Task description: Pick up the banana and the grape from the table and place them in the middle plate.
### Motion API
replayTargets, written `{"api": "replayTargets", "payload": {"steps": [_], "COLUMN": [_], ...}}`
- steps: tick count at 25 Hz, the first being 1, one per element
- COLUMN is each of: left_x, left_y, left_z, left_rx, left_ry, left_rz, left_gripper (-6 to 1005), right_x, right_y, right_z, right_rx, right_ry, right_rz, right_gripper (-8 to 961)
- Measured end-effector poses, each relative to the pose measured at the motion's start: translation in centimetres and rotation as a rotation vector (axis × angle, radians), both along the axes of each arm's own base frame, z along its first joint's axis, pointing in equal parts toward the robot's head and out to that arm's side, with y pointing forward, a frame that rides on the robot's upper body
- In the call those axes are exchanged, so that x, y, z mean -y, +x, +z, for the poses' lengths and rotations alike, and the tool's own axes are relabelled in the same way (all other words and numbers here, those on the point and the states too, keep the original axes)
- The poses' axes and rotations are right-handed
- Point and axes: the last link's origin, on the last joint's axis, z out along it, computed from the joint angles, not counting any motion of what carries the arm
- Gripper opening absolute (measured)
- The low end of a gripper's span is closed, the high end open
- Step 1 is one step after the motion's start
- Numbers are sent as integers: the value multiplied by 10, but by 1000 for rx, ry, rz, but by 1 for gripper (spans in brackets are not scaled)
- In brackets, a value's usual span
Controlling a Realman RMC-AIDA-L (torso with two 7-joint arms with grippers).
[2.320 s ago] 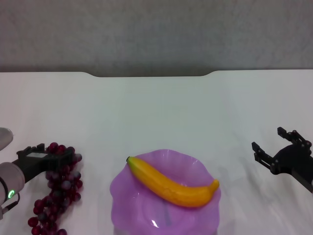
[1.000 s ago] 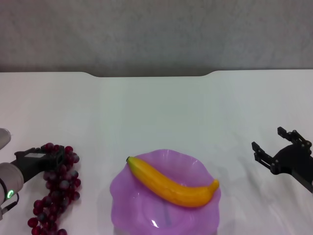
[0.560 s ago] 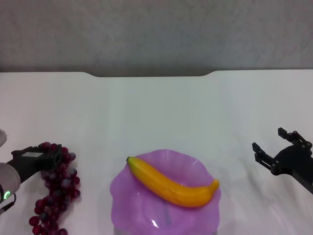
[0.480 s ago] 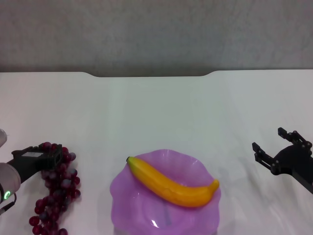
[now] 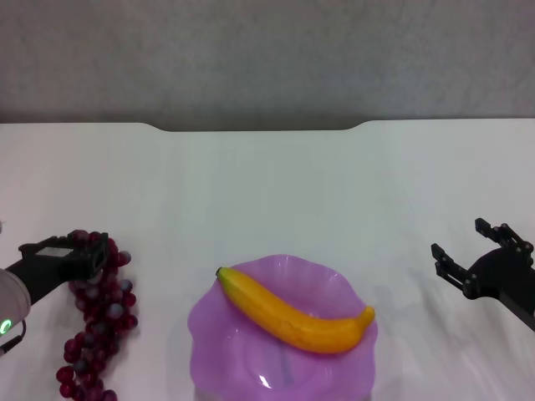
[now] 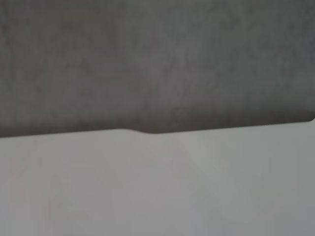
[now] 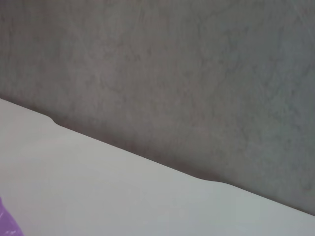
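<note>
The banana (image 5: 294,312) is seen lying across the middle plate (image 5: 219,334). Left of the plate, the grape (image 5: 99,322) hangs down from the left gripper (image 5: 77,251), whose fingers are closed on its top. Right of the plate, the right gripper (image 5: 470,251) is held wide open, with nothing in it.

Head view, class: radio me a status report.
Left gripper shut on the grape. Right gripper open, idle at right. Banana in the middle plate. Path unobstructed.
</note>
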Motion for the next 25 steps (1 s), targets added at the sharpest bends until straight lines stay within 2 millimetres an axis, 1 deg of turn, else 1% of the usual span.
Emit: {"api": "replayTargets", "payload": {"steps": [4, 12, 15, 25], "left_x": [3, 10, 10, 11], "left_y": [5, 12, 14, 11], "left_z": [7, 27, 33, 33], "left_rx": [30, 72, 70, 58], "left_ry": [-11, -12, -19, -21], "left_rz": [-33, -80, -88, -74], "left_gripper": [400, 380, 355, 320], "right_x": [0, 1, 1, 1], "right_y": [0, 0, 0, 0], "right_z": [0, -2, -2, -2], "right_rx": [2, 5, 5, 5], "right_ry": [-1, -9, -10, -12], "right_rz": [-1, 1, 1, 3], "right_gripper": [819, 819, 819, 819]}}
